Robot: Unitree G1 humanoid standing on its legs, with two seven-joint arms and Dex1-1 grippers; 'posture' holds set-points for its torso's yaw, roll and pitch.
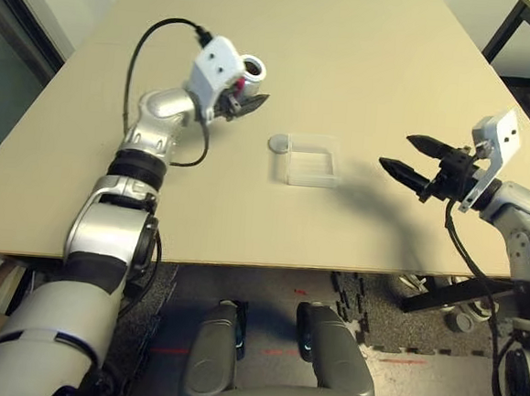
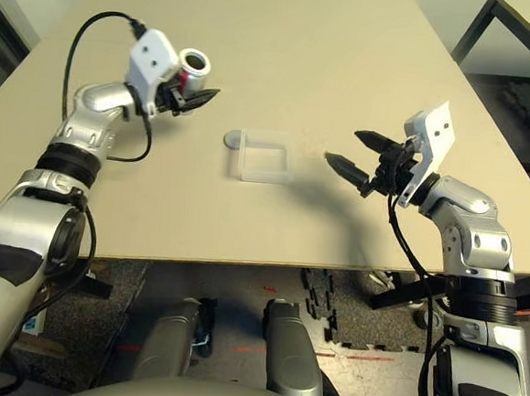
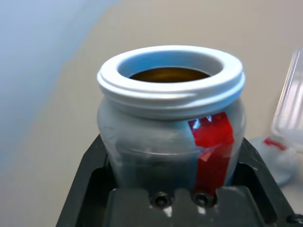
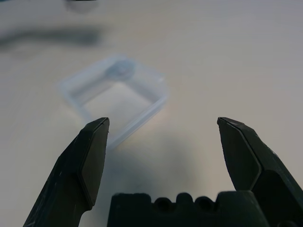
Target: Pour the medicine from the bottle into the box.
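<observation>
The left claw [image 1: 247, 103] was clenched around the bottle [image 1: 250, 69], holding it above the table [image 1: 369, 41] with the open mouth tipped up and away from the arm. In the left wrist view the bottle [image 3: 170, 127] sat between the two black fingers [image 3: 87, 175], its body pressed against both, the red label stripe facing the camera and the white rim at the far end from the claw's base. Inside the mouth a brownish-amber interior showed; single pills could not be told apart there.

The cap [image 1: 278, 144] lay flat on the table, ahead of the left claw and lower than it, touching or just beside the near corner of the box [image 1: 312, 160]. The box stood on the table between the two claws, nearer to the left one, with nothing to be made out inside it.

The right claw [image 1: 413, 160] was released, its two black fingers [image 4: 90, 161] spread wide with nothing between them. It hovered off the table on the far side of the box from the left claw, pointing toward the box and well apart from it. In the right wrist view the box [image 4: 116, 97] lay ahead and to the left of the open fingers, beyond their tips, and the cap [image 4: 120, 70] showed through its far side.
</observation>
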